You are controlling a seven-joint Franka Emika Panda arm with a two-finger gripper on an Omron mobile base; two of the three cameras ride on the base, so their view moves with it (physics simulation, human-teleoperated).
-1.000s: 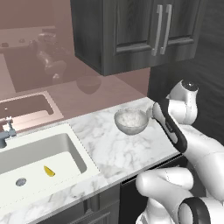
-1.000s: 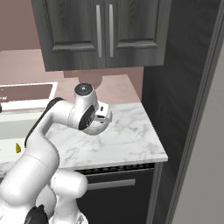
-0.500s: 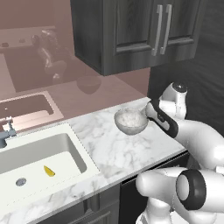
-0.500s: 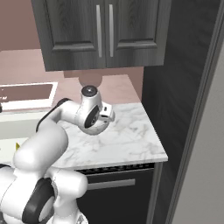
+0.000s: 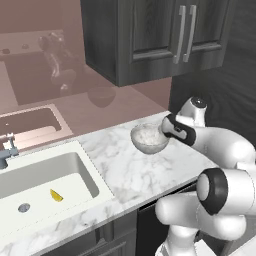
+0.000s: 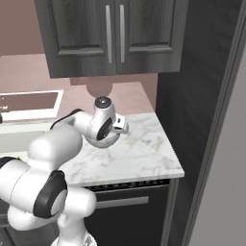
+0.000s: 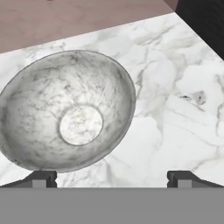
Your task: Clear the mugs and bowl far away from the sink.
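Observation:
The bowl [image 5: 148,138] is a deep, glossy, speckled grey-white bowl standing upright on the marble counter [image 5: 135,172], right of the sink [image 5: 42,182]. My gripper [image 5: 164,132] sits just at the bowl's right rim. In the hand view the bowl [image 7: 65,109] lies ahead and to the left, and my gripper [image 7: 111,179] is open, with its tips wide apart and nothing between them. The left fingertip [image 7: 41,178] is just below the bowl's near rim. The mugs are out of view.
The white sink has a grey drain [image 5: 23,207], a small yellow scrap [image 5: 56,195] and a faucet [image 5: 7,152] at its far left. Dark cabinets [image 5: 150,35] hang above the counter. A tall dark panel [image 6: 202,96] closes off the counter's right end [image 6: 158,149].
My hand has swung left and closed in on the bowl's right rim. The bowl has stayed where it was.

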